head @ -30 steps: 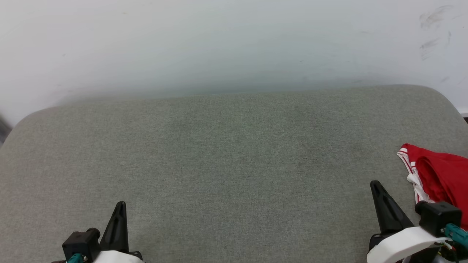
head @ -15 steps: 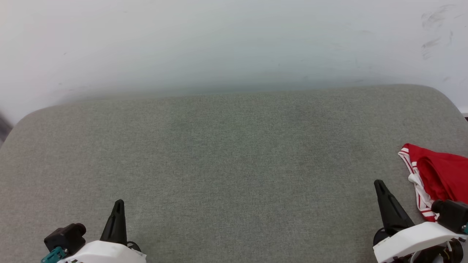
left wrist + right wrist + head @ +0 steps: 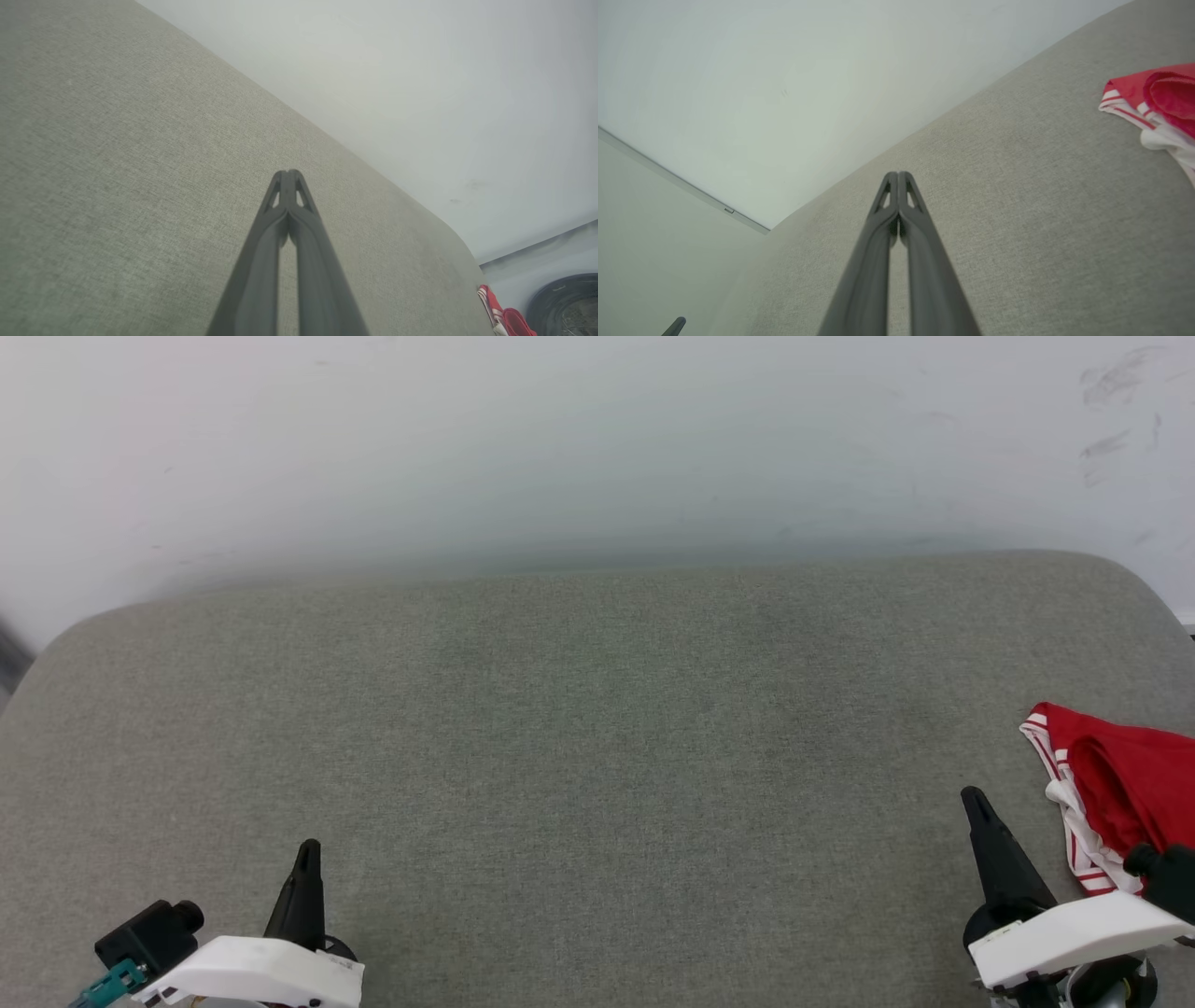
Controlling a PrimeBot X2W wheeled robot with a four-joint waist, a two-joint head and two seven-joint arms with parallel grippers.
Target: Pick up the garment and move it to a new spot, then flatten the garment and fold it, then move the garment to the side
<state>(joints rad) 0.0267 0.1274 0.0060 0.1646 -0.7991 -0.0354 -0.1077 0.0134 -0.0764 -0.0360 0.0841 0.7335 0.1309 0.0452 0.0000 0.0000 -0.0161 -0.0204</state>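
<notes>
Looking down at a wide grey-green fabric cushion (image 3: 597,756), backed by a pale wall (image 3: 597,448) on the far side. Can spot a few dark scuff marks (image 3: 1111,383) up on the wall's far right.

Got the garment (image 3: 1120,784) way over at the right edge of the cushion, roughly mid-depth, loosely folded into a bundle rather than laid flat. Mostly red, with white fabric and red-white stripe trim along its left side. Cut off by the frame on the right in the head view, so can't tell its full extent.

Seeing the left gripper (image 3: 306,851) down at the near left, clenched with both dark fingers pressed together right to the tips, grasping nothing. Hovering over bare cushion. Well apart from the garment.

Same deal with the right gripper (image 3: 974,796) at the near right: clenched tight, with fingers touching, pinching nothing. Sitting just left of the garment, near its striped edge but not touching it, with a strip of bare cushion in between. Confirmed from the right wrist view too, with the red bundle off to the upper right of the fingers and clear of them.

Also catching a dark round thing (image 3: 560,298) past the cushion's right end in the left wrist view, too blurry to name.
</notes>
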